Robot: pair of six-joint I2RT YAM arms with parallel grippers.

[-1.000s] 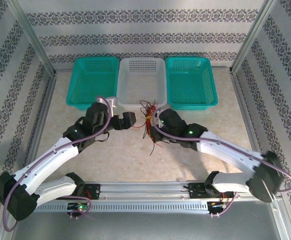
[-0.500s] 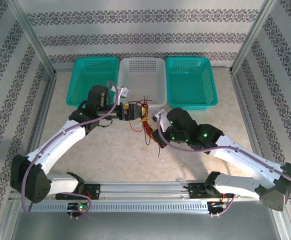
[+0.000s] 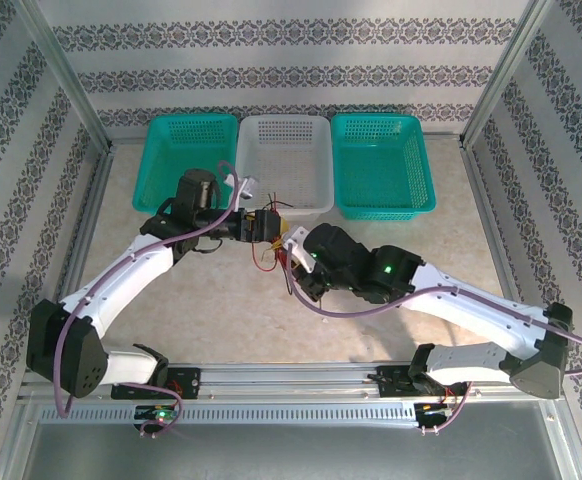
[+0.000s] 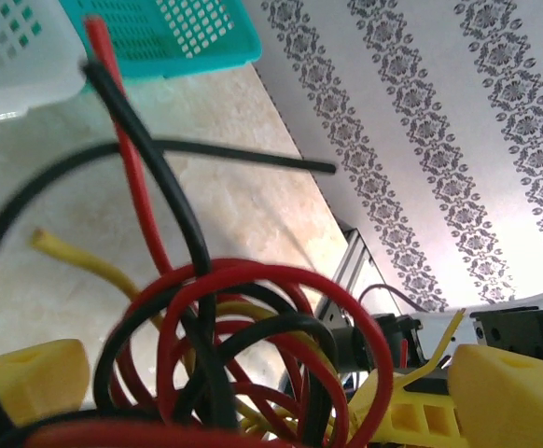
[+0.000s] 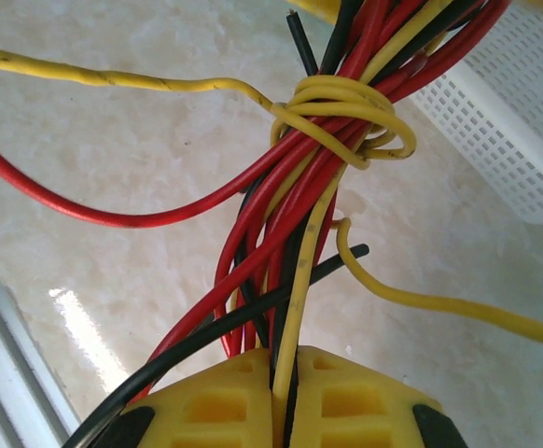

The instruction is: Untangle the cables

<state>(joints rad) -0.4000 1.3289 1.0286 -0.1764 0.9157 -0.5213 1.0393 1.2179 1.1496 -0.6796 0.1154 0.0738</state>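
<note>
Right hand is clamping shut on the cables, which are running straight out from its fingertips as one bundle above the surface, cinched partway along by a yellow loop. Left hand is sitting at the bundle's far end, near the white basket, fingers spread wide with red and black coils lying between them. With the long axis lying between both hands, the next pull is probably going to work best across the yellow loop, not along it.

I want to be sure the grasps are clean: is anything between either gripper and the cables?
Nothing visible. The right gripper is shut directly on the cables; the left gripper is open with them between its fingers.
</note>
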